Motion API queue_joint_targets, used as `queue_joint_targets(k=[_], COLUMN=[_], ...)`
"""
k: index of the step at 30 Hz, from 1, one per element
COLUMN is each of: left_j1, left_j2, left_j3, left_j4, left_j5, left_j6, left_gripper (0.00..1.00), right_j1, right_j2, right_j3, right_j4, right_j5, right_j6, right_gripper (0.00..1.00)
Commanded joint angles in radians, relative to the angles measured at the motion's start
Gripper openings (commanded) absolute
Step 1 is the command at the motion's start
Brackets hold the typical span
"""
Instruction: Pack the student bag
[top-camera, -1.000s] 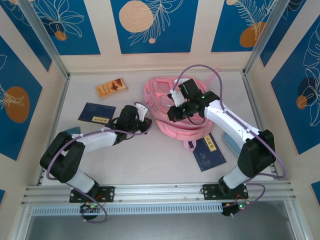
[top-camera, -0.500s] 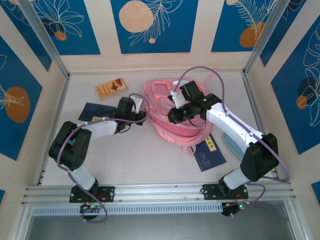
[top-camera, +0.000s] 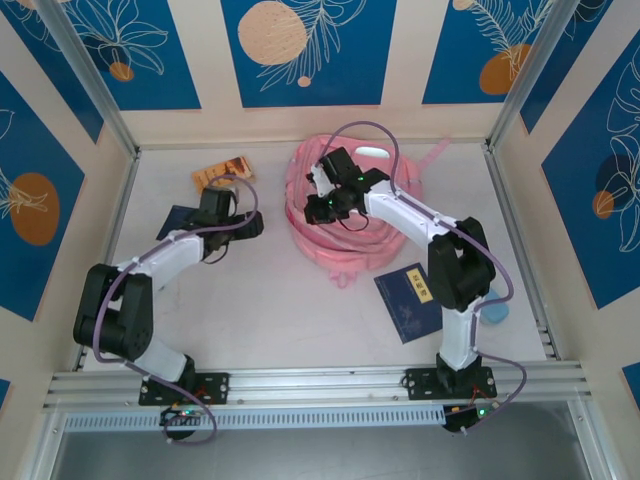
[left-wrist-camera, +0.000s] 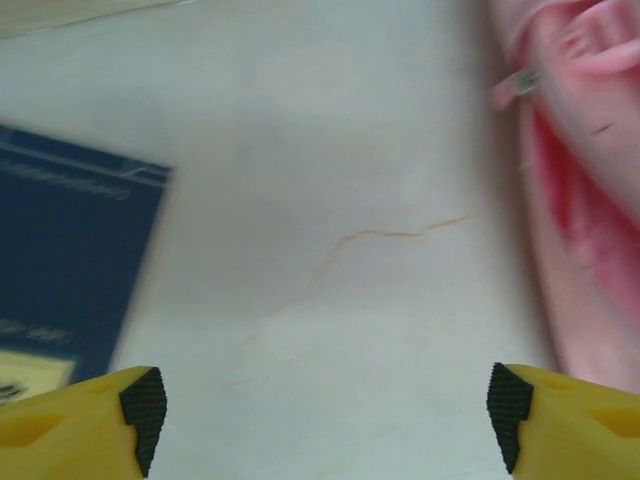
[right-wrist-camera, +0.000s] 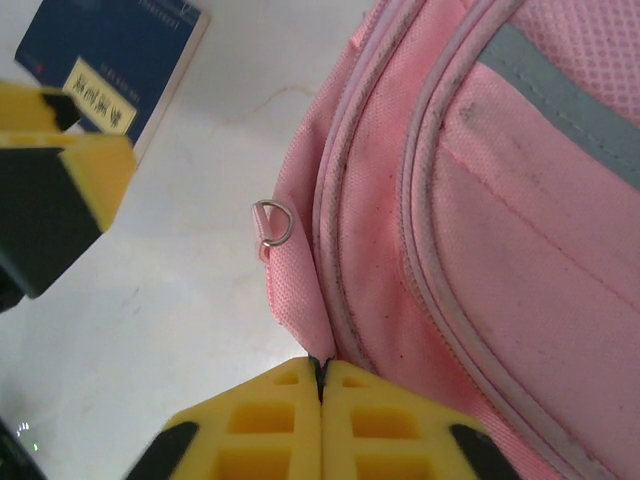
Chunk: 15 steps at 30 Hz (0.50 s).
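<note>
You see the bag (top-camera: 345, 250) lying at the back middle of the table (top-camera: 270, 310), with its pocket side up. Your right arm rises from its base, bends at the elbow near the right side of the table, and stretches its forearm to the left across the bag. The right gripper (right-wrist-camera: 320, 385) sits at the bag's left edge. Its jaws are pressed together, and the seam of the bag's edge runs right up to the line where they meet. Whether a thin bit of cloth is caught between them, you cannot tell. Just beside it on the bag is a small metal ring (right-wrist-camera: 275, 222), and a grey strip (right-wrist-camera: 560, 90) crosses the pocket.

Your left arm is folded low: the upper part leans to the left, then the forearm reaches forward and to the right. The left gripper (left-wrist-camera: 325, 405) hangs over bare table between a blue book (left-wrist-camera: 70, 270) and the bag, with its jaws wide and nothing between them. An orange booklet (top-camera: 222, 175) lies just behind it. A second blue book (top-camera: 412, 303) lies near the bag's front right corner.
</note>
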Motion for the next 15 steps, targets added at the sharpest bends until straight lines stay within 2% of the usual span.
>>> queue_joint_targets(k=[1,3,6,9,15], left_j1=[0.060,0.084,0.115,0.137,0.149], left_j2=[0.039,0.074,0.154,0.238,0.373], left_j3=[0.053,0.091,0.161,0.229,0.350], left_j4=[-0.129,-0.165,-0.214,-0.244,-0.334], left_j5=[-0.083,-0.106,-0.101,-0.075,-0.048], left_j6=[-0.038,-0.041,-0.040,-0.037,-0.033], left_gripper=[0.89,0.92,0.92,0.92,0.88], right_j1=[-0.008,-0.006,-0.005,-0.006,-0.006], right_j2=[0.002,-0.023,-0.090,-0.164,-0.277], right_j3=[0.044,0.029,-0.036,-0.116,-0.271], right_j4=[-0.014,-0.022,-0.016,-0.008,-0.002], right_j5=[0.028,0.004,-0.015,-0.025,-0.050], right_j6=[0.061,0.069,0.084,0.100,0.152], right_gripper=[0.35,0.57,0.73,0.79,0.79])
